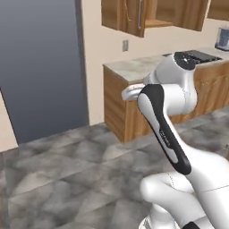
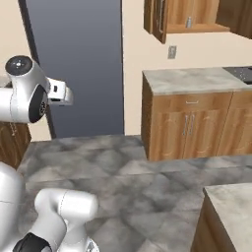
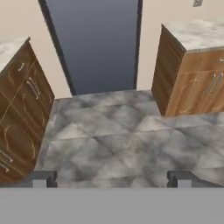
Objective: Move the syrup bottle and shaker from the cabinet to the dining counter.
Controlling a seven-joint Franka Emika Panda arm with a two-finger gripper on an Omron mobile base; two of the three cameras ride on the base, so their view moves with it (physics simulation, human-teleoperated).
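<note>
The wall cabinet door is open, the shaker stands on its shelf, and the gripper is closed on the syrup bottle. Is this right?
Not quite. In the hand view the gripper is open and holds nothing; beyond it lie floor, cabinets and a dark doorway. The rest stands: the right base view shows the cabinet door open and the shaker on its shelf.

The cabinet (image 2: 197, 15) is warm brown wood with visible grain and a silver metallic bar handle (image 2: 159, 15). The shaker (image 2: 188, 22) appears grey and metallic. The worktop (image 2: 197, 80) is mottled, matt marble. The floor (image 3: 127, 135) is grey veined stone tile, faintly glossy.
</note>
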